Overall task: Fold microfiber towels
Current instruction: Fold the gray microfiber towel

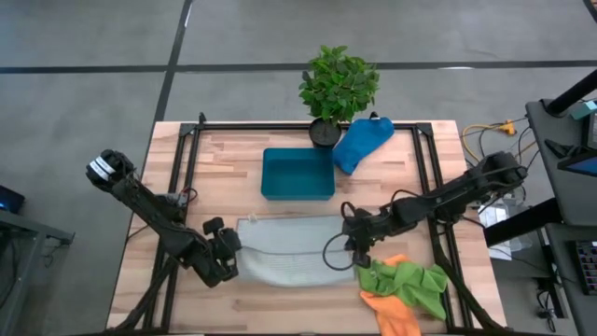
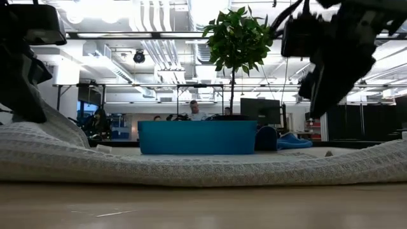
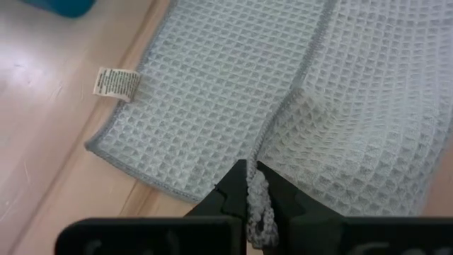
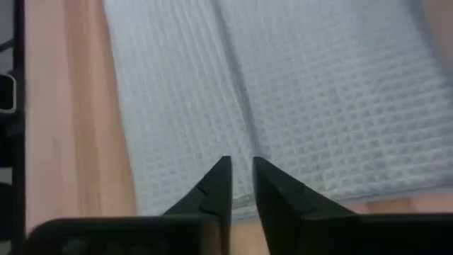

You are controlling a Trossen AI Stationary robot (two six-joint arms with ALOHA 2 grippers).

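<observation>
- Left gripper (image 1: 227,250) low over the table's 7 o'clock area, at the left end of the grey-white towel (image 1: 294,252); in its wrist view, fingers (image 3: 228,200) pressed together on a bunched edge of that cloth, pinching the hem.
- Grey-white towel spread flat across the wooden table (image 1: 233,159) just toward 6 o'clock of centre, waffle-textured, one layer lapped over another along a seam; small white label (image 3: 117,83) sticking out at one border.
- In the low view, same towel (image 2: 191,166) lying as a long pale ridge across the foreground, its left end raised.
- Blue tray (image 1: 298,174) at the table's centre, just toward 12 o'clock of the grey-white towel, apart from it.
- Potted plant (image 1: 338,89) at the 12 o'clock edge, just beyond the tray.
- Bright blue towel (image 1: 361,143) crumpled at about 1 o'clock, touching the plant's pot.
- Right gripper (image 1: 357,245) at the right end of the grey-white towel, around 4 o'clock of centre; in its wrist view, fingers (image 4: 216,185) slightly parted, a narrow gap between the tips, hovering over the cloth's edge with nothing pinched.
- Lime green towel (image 1: 409,281) heaped at 5 o'clock, just beside the right gripper.
- Orange towel (image 1: 392,313) partly under the green one, reaching the table's near edge.
</observation>
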